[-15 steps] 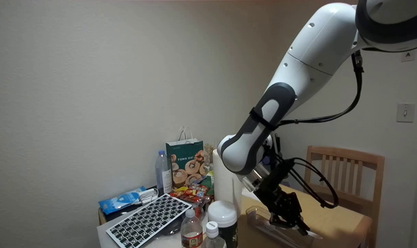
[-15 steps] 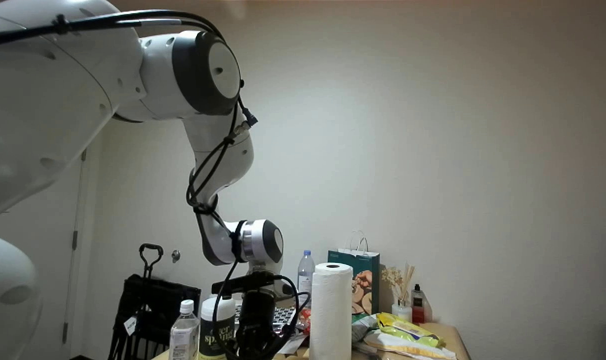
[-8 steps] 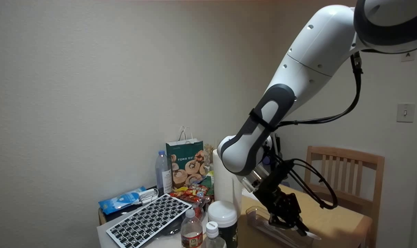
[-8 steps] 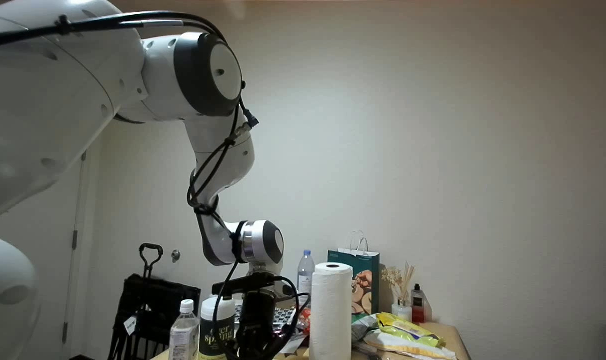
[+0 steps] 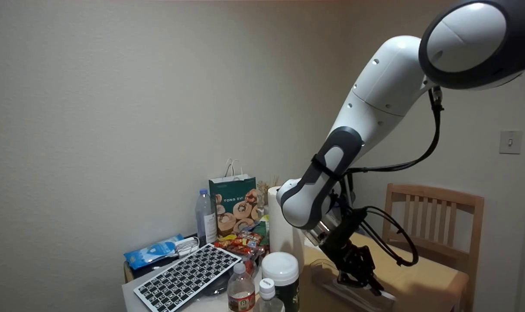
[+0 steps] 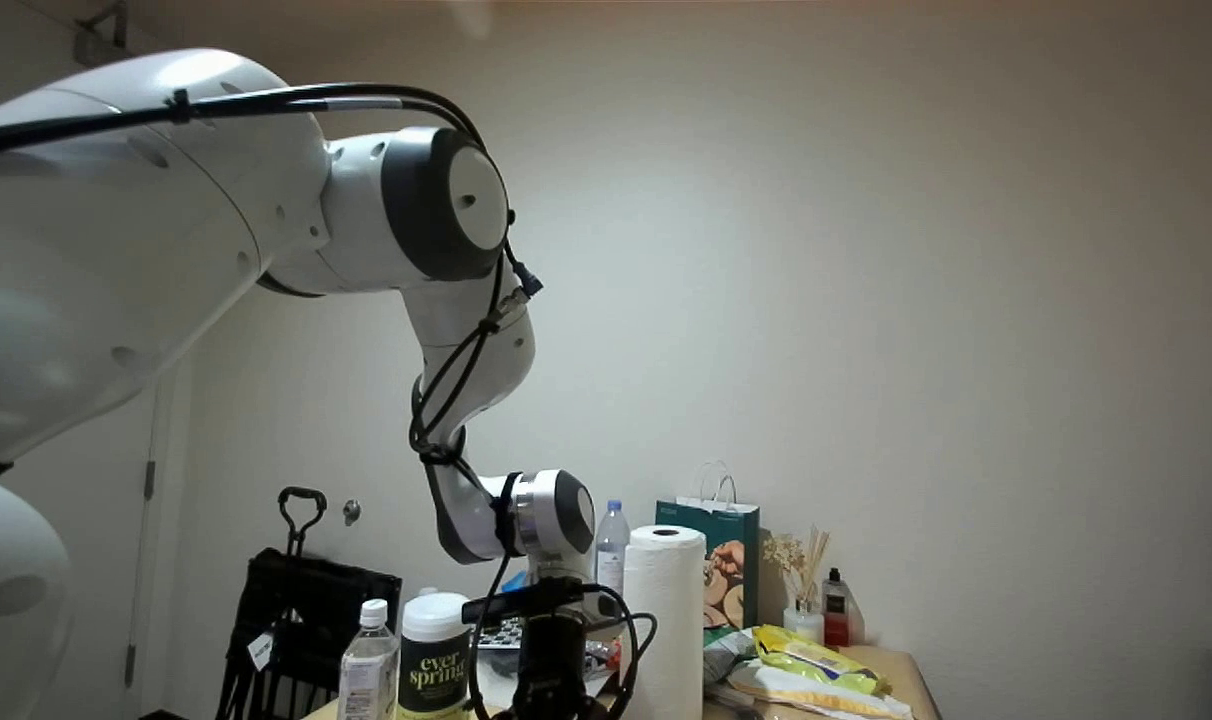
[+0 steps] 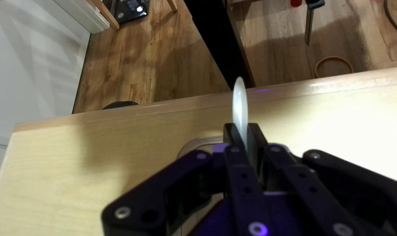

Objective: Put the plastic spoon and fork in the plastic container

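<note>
Loaded, with an awkward overhang

In an exterior view my black end effector [image 5: 378, 291] hangs at one end of the clear, shallow, rectangular plastic container [image 5: 332, 285] on the pale wooden bench [image 5: 422, 277], pinching a slim white plastic utensil [image 5: 389, 296]; its height above the walls I cannot judge.

In an exterior view the frame cuts off my lower part; a black cable loop [image 6: 634, 650] overlaps the tall white paper towel roll [image 6: 671, 630], so a swing that way might snag and topple it.

In the wrist view the utensil appears to jut past the container's curved rim. Released here, it could catch that rim or land outside, because so much pokes out ahead of my fingers [image 7: 229, 131]. It looks milky, smooth, a thin tapering oval seen edge-on; probably the spoon, its other end hidden. The fork I cannot make out.
</note>
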Tool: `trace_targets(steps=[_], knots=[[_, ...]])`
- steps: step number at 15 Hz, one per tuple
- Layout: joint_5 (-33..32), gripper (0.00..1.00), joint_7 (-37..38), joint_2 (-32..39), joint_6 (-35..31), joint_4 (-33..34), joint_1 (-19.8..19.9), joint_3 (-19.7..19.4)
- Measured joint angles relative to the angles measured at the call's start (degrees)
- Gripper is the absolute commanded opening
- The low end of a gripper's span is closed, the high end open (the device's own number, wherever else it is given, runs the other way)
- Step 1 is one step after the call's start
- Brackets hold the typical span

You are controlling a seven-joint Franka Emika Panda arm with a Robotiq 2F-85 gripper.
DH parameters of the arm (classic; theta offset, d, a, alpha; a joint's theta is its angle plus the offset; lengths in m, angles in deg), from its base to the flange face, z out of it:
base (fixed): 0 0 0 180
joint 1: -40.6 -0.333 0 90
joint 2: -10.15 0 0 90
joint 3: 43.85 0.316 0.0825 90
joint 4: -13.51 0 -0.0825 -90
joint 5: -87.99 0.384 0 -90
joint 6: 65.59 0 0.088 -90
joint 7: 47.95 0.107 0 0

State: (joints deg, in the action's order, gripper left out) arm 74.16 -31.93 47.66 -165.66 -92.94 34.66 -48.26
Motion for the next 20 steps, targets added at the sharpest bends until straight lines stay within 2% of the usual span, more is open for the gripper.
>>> trace_targets(steps=[7, 15, 16, 17, 20], knots=[[-0.62, 0.06, 0.0, 5.6, -0.15, 6.74, 0.03, -0.57], [-2.48, 0.07, -0.01, 9.23, -2.04, 10.73, 0.1, -2.46], [-2.67, 0.35, -0.01, 9.38, -2.31, 11.0, 0.14, -2.79], [-2.7, 0.37, -0.01, 9.46, -2.49, 11.2, 0.18, -3.06], [-2.71, 0.55, -0.01, 9.48, -2.78, 11.64, 0.34, -3.53]])
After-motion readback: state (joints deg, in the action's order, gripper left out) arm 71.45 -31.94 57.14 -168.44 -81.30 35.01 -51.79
